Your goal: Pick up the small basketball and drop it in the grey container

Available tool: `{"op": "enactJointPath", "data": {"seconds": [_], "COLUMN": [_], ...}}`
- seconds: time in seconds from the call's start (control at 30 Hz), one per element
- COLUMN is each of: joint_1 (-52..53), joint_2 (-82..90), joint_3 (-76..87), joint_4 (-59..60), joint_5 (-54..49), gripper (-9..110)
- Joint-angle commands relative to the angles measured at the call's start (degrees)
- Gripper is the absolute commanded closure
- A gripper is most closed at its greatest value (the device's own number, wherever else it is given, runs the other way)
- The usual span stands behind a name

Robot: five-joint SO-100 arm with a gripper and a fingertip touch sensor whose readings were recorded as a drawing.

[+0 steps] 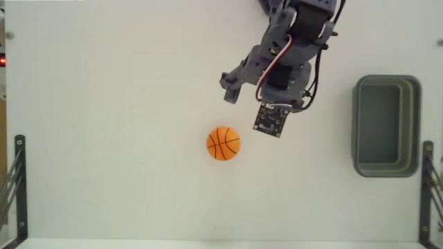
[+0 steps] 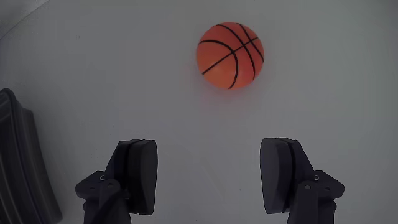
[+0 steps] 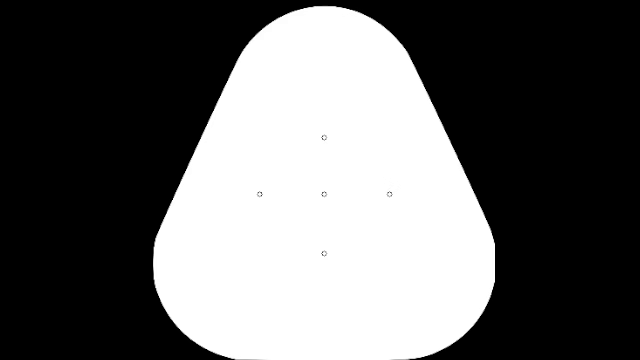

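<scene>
The small basketball (image 1: 223, 143), orange with black seams, rests on the white table near the middle of the fixed view. My gripper (image 1: 246, 111) hovers up and to the right of it, with a gap between them. In the wrist view the basketball (image 2: 230, 55) lies ahead of the gripper (image 2: 211, 168), slightly right of centre. The two dark fingers (image 2: 142, 174) stand wide apart with nothing between them. The grey container (image 1: 357, 124), a rounded rectangular bin, sits at the right side of the fixed view, far from the ball, and nothing shows inside it.
Black metal brackets stand at the lower left (image 1: 17, 187) and lower right (image 1: 428, 187) table edges. A dark curved object (image 2: 18, 162) fills the left edge of the wrist view. The arm's body (image 1: 297, 34) comes in from the top.
</scene>
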Motion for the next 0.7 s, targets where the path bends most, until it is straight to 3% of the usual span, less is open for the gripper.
{"op": "enactJointPath", "data": {"seconds": [0.0, 0.67], "joint_1": [0.7, 1.6], "joint_2": [1.9, 1.9], "joint_3": [0.3, 0.3], "joint_4": [1.1, 1.1], "joint_5": [0.3, 0.3], "gripper": [-9, -9]}}
